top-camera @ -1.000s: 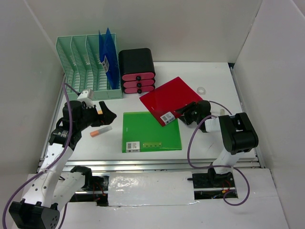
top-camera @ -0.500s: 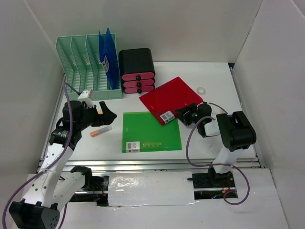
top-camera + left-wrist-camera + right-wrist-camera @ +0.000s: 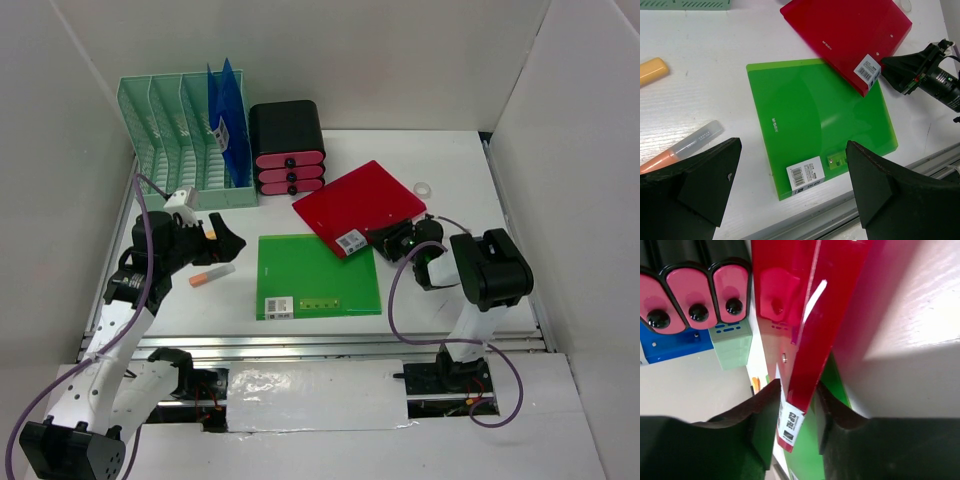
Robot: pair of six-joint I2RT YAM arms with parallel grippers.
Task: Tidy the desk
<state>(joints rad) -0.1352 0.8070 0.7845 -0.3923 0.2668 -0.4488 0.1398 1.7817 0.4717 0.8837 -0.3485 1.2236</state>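
Observation:
On the white desk (image 3: 455, 160) a red folder (image 3: 358, 205) lies with its near corner over a green folder (image 3: 318, 275). My right gripper (image 3: 385, 237) lies low on its side at that corner. In the right wrist view both fingers straddle the red folder (image 3: 825, 315) edge by its barcode label, and the right gripper (image 3: 797, 390) is still closing on it. My left gripper (image 3: 225, 240) hangs open over the desk left of the green folder (image 3: 815, 115). The left gripper (image 3: 794, 145) holds nothing.
An orange-capped marker (image 3: 211, 274) lies below my left gripper, and a yellow-orange piece (image 3: 652, 70) sits farther back. The mint rack (image 3: 175, 130) holds blue folders (image 3: 228, 125). A black drawer box (image 3: 288, 148) stands beside it. A tape ring (image 3: 423, 188) lies right of the red folder.
My right gripper stayed at the red folder's corner and its jaws narrowed around the edge. The left arm stayed still.

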